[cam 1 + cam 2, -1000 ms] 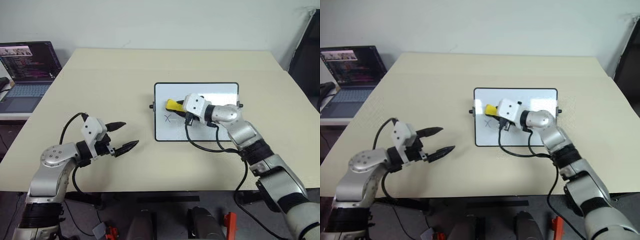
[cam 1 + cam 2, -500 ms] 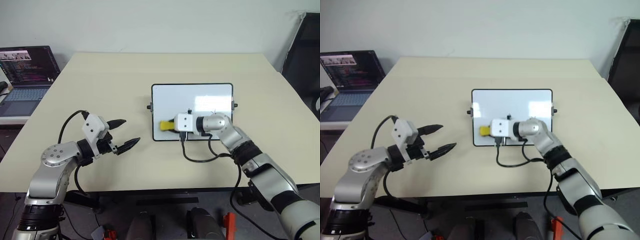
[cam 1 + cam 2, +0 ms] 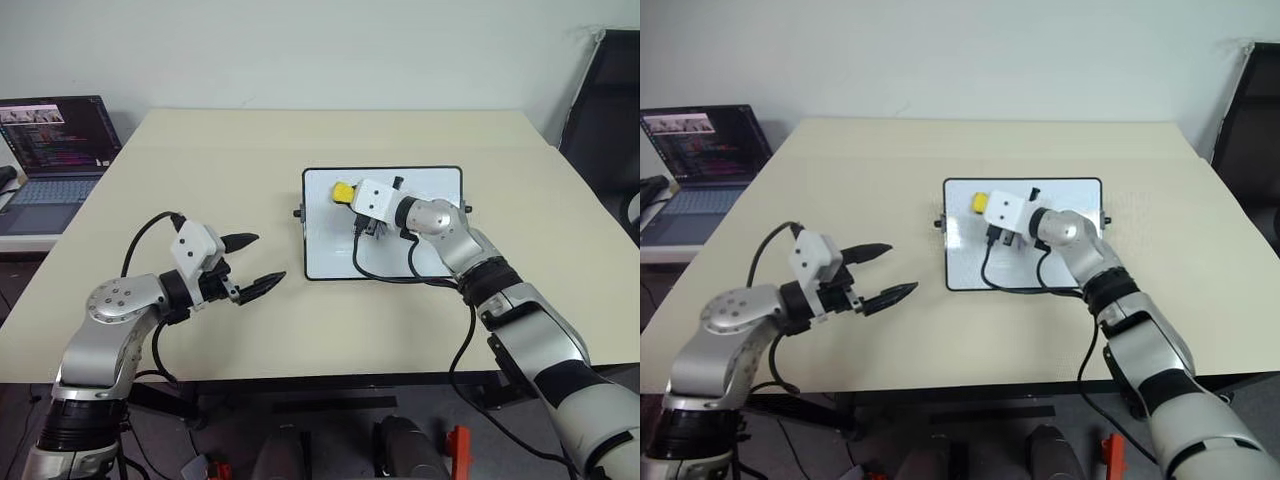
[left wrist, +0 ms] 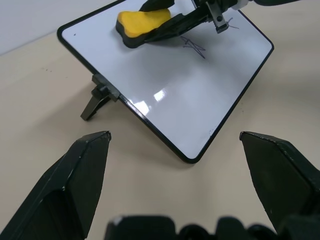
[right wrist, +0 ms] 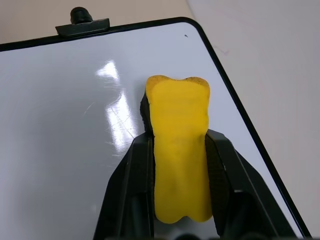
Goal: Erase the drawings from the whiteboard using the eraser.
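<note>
The right tool [image 3: 352, 194], clamped on the small yellow block eraser [image 3: 343, 191], has swept up the small glossy white whiteboard with its thin black frame [image 3: 330, 250]: half a second ago it sat low on the board near seven o'clock, and a second ago it was at mid-height beside an x-shaped scribble. Now the eraser rests at the board's eleven o'clock corner, seemingly pressed to the surface. The x on the left side no longer shows in the head views, so those strokes have probably cleared it. In the left wrist view a thin dark-blue star-like scribble [image 4: 194, 46] remains just beside the eraser, with another faint mark [image 4: 231, 23] further along, so the job looks unfinished. The board lies near the middle of the beige table [image 3: 200, 180]. The left tool [image 3: 258, 265] hangs at eight o'clock from the board, fingers spread apart and empty.
</note>
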`<action>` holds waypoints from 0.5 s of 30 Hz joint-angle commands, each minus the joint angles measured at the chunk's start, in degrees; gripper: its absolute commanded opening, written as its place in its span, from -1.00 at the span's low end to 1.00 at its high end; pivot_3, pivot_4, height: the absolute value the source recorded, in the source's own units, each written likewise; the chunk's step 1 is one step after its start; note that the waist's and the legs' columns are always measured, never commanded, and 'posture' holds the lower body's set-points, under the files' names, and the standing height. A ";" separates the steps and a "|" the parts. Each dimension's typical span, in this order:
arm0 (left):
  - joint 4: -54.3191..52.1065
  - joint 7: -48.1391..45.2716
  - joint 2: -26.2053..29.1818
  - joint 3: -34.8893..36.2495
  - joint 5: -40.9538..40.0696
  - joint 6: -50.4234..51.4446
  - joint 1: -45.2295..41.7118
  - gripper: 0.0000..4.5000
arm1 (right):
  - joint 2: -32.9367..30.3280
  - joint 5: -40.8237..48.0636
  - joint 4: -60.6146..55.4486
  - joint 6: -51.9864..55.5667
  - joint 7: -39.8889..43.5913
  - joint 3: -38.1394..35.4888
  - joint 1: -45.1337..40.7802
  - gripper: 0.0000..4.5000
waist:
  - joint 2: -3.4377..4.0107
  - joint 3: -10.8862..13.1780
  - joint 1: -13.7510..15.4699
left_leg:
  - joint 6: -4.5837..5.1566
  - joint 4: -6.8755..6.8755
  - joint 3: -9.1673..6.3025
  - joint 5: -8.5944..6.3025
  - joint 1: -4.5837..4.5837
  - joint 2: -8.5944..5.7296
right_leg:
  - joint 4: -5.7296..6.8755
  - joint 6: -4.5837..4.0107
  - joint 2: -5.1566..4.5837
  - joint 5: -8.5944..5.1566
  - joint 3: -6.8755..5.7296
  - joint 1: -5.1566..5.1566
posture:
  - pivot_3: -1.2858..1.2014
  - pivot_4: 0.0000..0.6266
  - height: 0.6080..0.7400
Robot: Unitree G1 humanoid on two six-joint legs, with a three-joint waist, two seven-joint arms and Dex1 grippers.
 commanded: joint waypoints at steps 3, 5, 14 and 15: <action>-0.03 -0.59 0.18 0.23 -0.34 -0.87 -1.35 1.00 | -0.22 -0.81 -3.33 1.13 7.49 2.30 5.00 -0.55 | 0.00 0.00 -0.17 | 0.00 -0.02 0.00 0.00 0.00 0.02 | -0.01 0.01 0.02 -0.01 -0.01 0.00 | 0.03 -0.52 1.00; 0.13 -0.93 0.25 0.03 -0.25 -0.98 -1.48 1.00 | -0.86 -0.14 -7.39 0.94 13.32 4.00 8.17 -0.55 | 0.00 0.00 -0.18 | 0.00 -0.04 -0.01 -0.01 0.00 0.05 | -0.02 0.13 0.05 -0.07 -0.02 0.00 | 0.03 -0.52 1.00; 2.28 -4.25 0.95 -2.15 -0.18 -1.04 -6.03 1.00 | -5.97 12.78 -27.37 8.45 26.04 -4.55 17.14 -0.55 | 0.02 0.18 0.37 | 0.00 -0.02 -0.11 -0.01 -0.20 0.08 | -0.13 0.25 0.06 -0.16 -0.18 -0.05 | 0.03 -0.52 1.00; 2.92 -4.88 1.17 -2.42 0.02 -1.32 -6.82 1.00 | -6.98 15.63 -30.92 11.79 26.30 -7.38 17.37 -0.55 | 0.05 0.26 0.44 | -0.01 -0.02 -0.11 -0.01 -0.24 0.08 | -0.16 0.25 0.06 -0.15 -0.19 -0.08 | 0.03 -0.52 1.00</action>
